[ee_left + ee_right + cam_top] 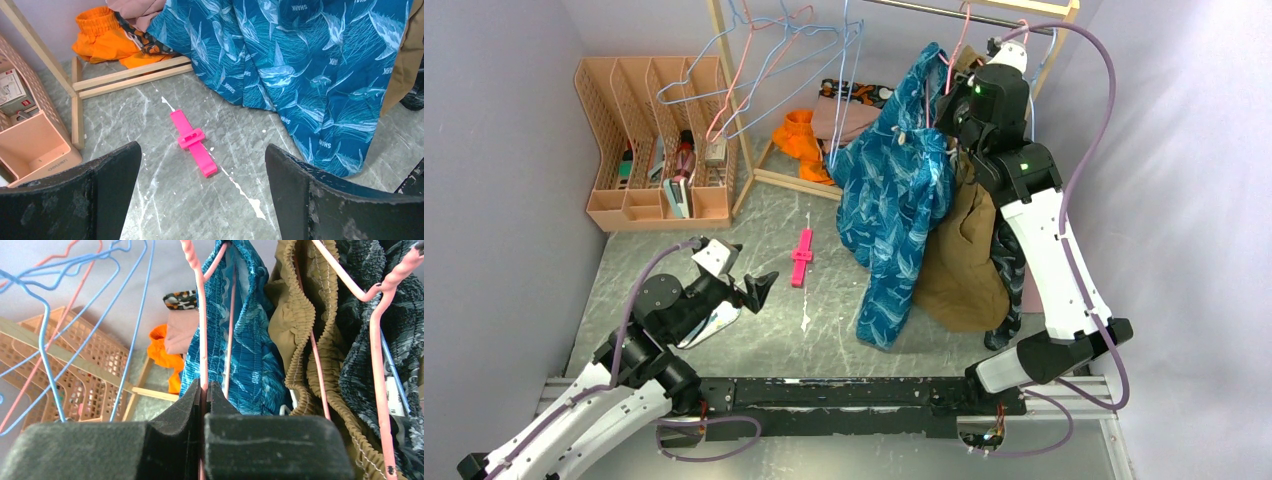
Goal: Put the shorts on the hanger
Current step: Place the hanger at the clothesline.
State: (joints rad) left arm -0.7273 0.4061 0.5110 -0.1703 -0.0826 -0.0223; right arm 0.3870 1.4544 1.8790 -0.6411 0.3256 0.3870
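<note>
Hanging from the top rail of the wooden rack [792, 183], the teal shorts [894, 200] are draping down over the rack's right half, their lower edge trailing low in front of the rack's base bar. The right gripper [204, 390] is reaching up near the rack's rail and pinching the wire of the pink hanger [201, 320] between fully closed fingers, just beside the shorts' gathered waistband. That wire seems to be running through the waistband, though folds are hiding the join. Tan shorts [964, 250] are hanging on the rack just right of the teal pair. The left gripper [749, 285] is hovering low in front of the rack's left half, jaws spread wide and holding nothing, with a pink clip [801, 257] lying between it and the rack
</note>
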